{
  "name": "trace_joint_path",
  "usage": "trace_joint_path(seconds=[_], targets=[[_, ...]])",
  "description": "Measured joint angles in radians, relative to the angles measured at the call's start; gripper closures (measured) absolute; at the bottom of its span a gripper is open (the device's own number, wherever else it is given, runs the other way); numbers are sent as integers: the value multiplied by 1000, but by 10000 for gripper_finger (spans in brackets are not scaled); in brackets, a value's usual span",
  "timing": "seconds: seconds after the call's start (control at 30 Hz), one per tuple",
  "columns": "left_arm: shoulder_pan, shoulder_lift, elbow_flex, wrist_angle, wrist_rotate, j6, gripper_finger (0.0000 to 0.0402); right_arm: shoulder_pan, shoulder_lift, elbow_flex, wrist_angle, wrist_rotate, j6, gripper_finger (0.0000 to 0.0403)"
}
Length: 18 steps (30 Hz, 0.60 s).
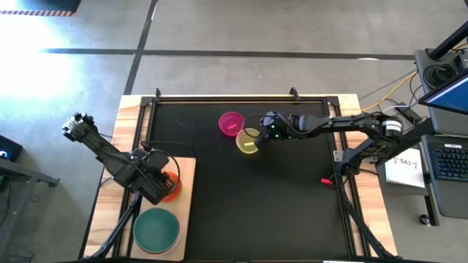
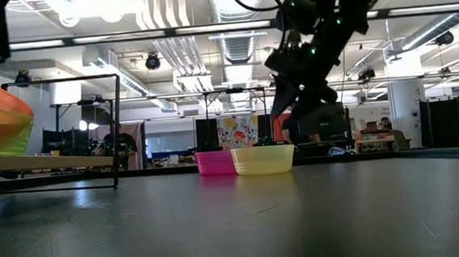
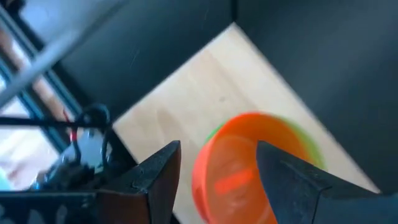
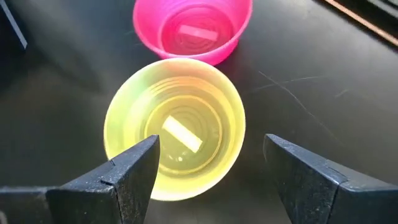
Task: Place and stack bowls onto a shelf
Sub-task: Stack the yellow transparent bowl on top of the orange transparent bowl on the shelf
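Orange plastic shows at the bottom of the left wrist view, where a round orange bowl (image 3: 239, 168) is seen nested on a bright green bowl (image 3: 308, 140) on the pale wooden shelf board (image 3: 205, 81), framed between the parted fingers of the left gripper (image 3: 217, 171), which is open and clasps nothing. From overhead, that bowl (image 1: 172, 186) is largely hidden beneath the left gripper (image 1: 157, 184), and only its rim is shown; the green one under it cannot be made out there. A stack of teal-green and white bowls (image 1: 156, 229) is seen nearer the front edge of the same board (image 1: 186, 212), a detail given by the overhead view alone.

On the black mat (image 1: 278, 204) covering the tabletop, a translucent yellow plastic bowl (image 4: 174, 127) is seen directly below the right gripper (image 4: 208, 165), whose fingers are spread wide to either side of it without touching. A magenta plastic bowl (image 4: 193, 28) is set just beside the yellow one, the two almost touching. At table level the gap between the right gripper (image 2: 288, 100) and the yellow bowl (image 2: 263, 159) is made plain, while the shelf stack is cut off at the picture's edge.
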Motion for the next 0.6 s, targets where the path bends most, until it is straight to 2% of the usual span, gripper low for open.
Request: trace_joint_path(seconds=[0.3, 0.6], targets=[[0, 10, 114, 0, -143, 100, 210, -44, 10, -92, 90, 14, 211, 129], [0, 10, 176, 0, -239, 185, 209, -42, 134, -82, 133, 31, 236, 146]])
